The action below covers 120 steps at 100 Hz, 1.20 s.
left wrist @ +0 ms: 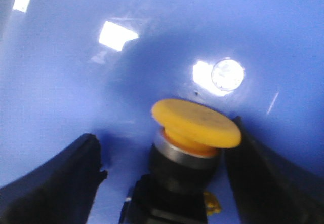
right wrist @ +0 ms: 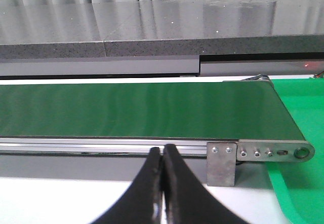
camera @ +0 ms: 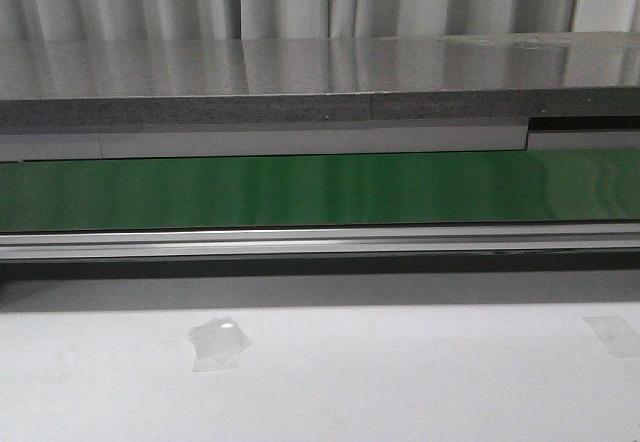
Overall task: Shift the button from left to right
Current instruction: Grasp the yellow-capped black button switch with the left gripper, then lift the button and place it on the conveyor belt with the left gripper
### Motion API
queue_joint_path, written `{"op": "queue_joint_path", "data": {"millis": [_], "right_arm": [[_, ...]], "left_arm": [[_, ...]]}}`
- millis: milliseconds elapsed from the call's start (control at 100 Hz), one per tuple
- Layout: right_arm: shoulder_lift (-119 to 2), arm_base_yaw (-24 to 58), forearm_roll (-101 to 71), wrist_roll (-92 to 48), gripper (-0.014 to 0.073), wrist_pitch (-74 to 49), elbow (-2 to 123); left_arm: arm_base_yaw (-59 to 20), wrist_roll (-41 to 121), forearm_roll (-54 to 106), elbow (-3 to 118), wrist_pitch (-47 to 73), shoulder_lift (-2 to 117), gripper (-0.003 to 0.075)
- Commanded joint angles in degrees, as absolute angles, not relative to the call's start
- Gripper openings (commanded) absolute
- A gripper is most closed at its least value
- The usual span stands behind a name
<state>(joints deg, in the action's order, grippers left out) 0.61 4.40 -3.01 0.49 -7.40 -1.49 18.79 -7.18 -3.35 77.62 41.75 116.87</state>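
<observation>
In the left wrist view the button point(left wrist: 197, 122) lies tilted on the glossy floor of a blue container point(left wrist: 66, 82), with its yellow-orange mushroom cap over a silver ring and black body. My left gripper point(left wrist: 164, 148) is open around it. One black finger point(left wrist: 61, 178) stands clear of the body, and the other is close against the cap's edge. My right gripper point(right wrist: 163, 150) is shut and empty over the white table, in front of the conveyor rail. Neither gripper nor the button shows in the front view.
A green conveyor belt point(camera: 320, 190) with an aluminium rail runs across behind the white table point(camera: 400, 382); its end roller bracket point(right wrist: 223, 163) shows in the right wrist view. A green tray point(right wrist: 298, 193) lies beyond the belt's end. Clear tape patches point(camera: 220, 342) are stuck on the table.
</observation>
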Motion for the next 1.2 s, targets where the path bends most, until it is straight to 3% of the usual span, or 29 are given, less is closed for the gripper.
{"op": "queue_joint_path", "data": {"millis": [0, 180, 830, 1190], "right_arm": [[1.7, 4.4, -2.4, 0.6, -0.0066, -2.7, -0.7], [1.7, 4.4, -2.4, 0.6, -0.0066, -2.7, -0.7], [1.7, 4.4, -2.4, 0.6, -0.0066, -2.7, -0.7], [1.7, 4.4, -2.4, 0.6, -0.0066, -2.7, -0.7]], "left_arm": [[18.7, -7.4, -3.0, 78.9, 40.9, 114.3, 0.0321], [18.7, -7.2, -3.0, 78.9, 40.9, 114.3, -0.0019], [18.3, -5.4, -4.1, 79.1, 41.8, 100.5, -0.002], [10.2, 0.0, -1.0, 79.1, 46.6, 97.1, -0.002]]}}
